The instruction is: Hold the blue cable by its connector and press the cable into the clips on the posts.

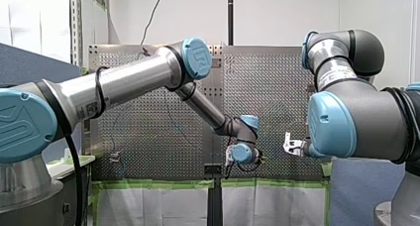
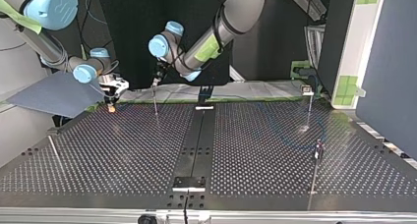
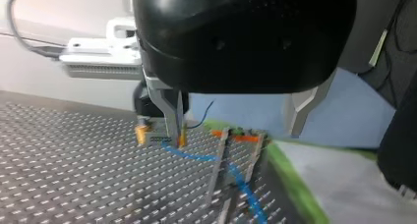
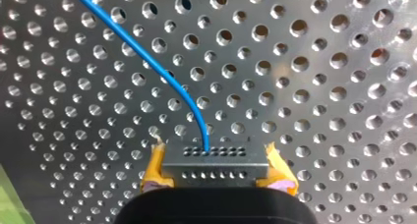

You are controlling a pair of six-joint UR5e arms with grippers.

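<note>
Blue cable connector pinched in R gripper, top view's 10 o'clock; L gripper open by post. Next, prob: seat cable in clip.

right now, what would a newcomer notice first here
The blue cable curving into the grey connector clamped in my right arm's yellow-padded jaws stands out first. In the top view my left arm reaches in from the top centre and my right arm is at the far left; thin posts stand at the right.
</note>
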